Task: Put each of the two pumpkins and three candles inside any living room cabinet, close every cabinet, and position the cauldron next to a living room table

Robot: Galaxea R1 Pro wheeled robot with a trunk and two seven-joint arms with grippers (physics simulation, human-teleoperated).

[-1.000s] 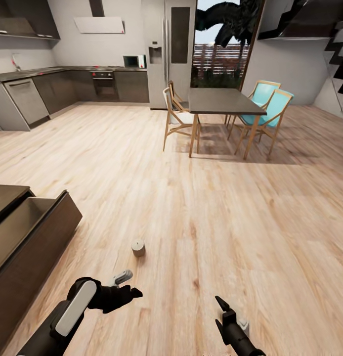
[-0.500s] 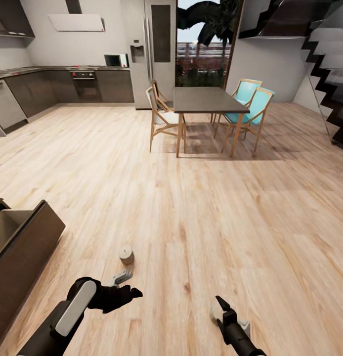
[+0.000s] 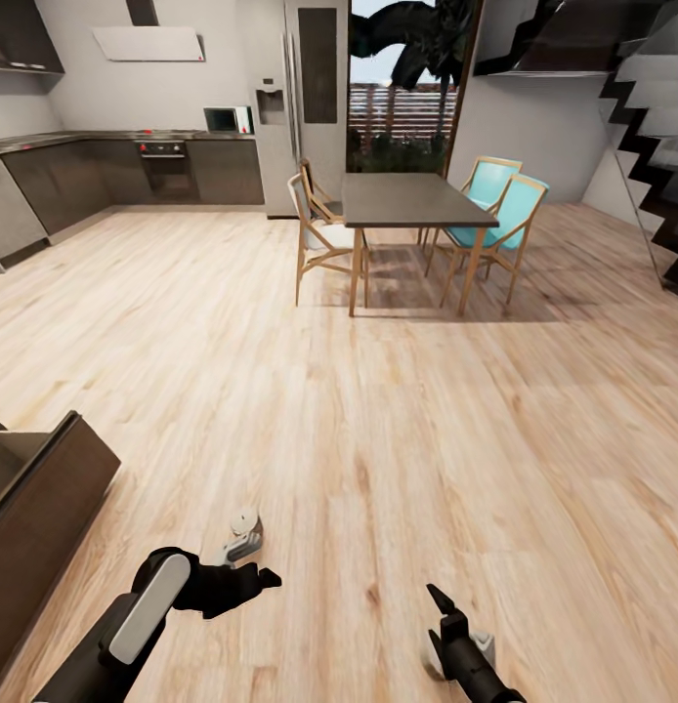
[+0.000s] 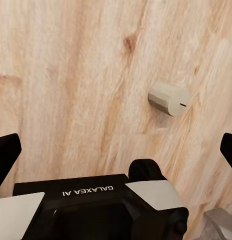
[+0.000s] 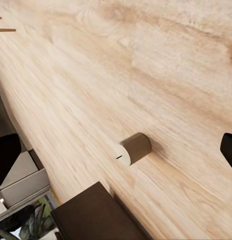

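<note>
One candle (image 4: 168, 98) — a short cylinder, seemingly upright on the floor (image 3: 398, 430) — stands just ahead of the left gripper (image 4: 116, 155), whose fingers spread wide. Right gripper (image 3: 439, 607) — spread too. The cabinet (image 3: 41, 488) drawer hangs open.

Candle (image 3: 245, 524) on floor (image 3: 398, 430) near, just beyond left gripper (image 3: 243, 571); open cabinet (image 3: 36, 503) left; table (image 3: 412, 200) far.

A dark dining table (image 3: 417, 199) stood on the pale wood floor (image 3: 398, 410), with two turquoise chairs (image 3: 495, 210) beside it and a white-seated one (image 3: 319, 234) opposite. Behind were a steel fridge (image 3: 300, 98), oven (image 3: 163, 166) and microwave (image 3: 227, 119).
</note>
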